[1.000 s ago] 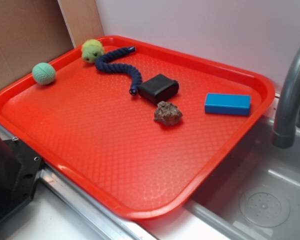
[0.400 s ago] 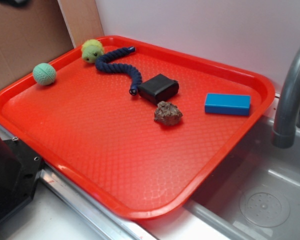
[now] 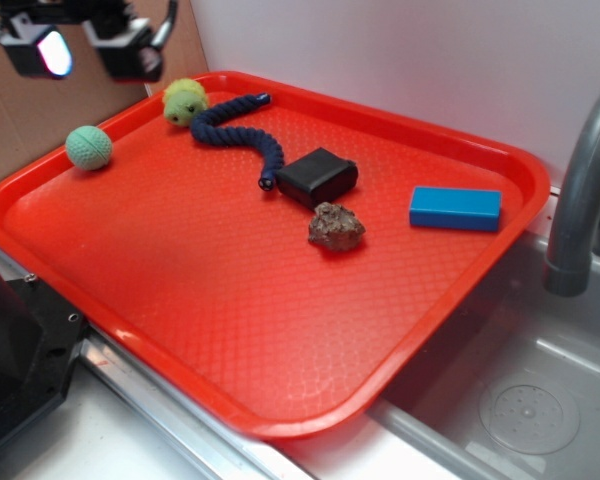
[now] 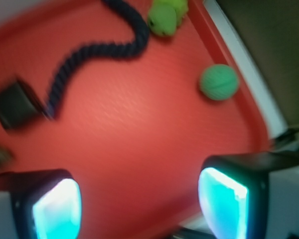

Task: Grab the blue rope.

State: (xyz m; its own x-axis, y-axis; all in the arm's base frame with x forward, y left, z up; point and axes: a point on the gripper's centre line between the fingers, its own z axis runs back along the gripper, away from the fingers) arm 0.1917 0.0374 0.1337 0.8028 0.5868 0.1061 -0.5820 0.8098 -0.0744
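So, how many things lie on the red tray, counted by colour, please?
Green: 2, the teal ball and the yellow-green ball
Dark navy: 1, the blue rope
Black: 1, the box
Brown: 1, the rock
Bright blue: 1, the block
Total: 6

— What is seen of the blue rope [image 3: 238, 133] [image 4: 97, 52]?
— A thick, dark navy twisted cord is seen, laid flat in an S-curve.
— Where is it placed?
— Towards the back left of a red surface; nothing is gripped around it, and bound ends are visible.
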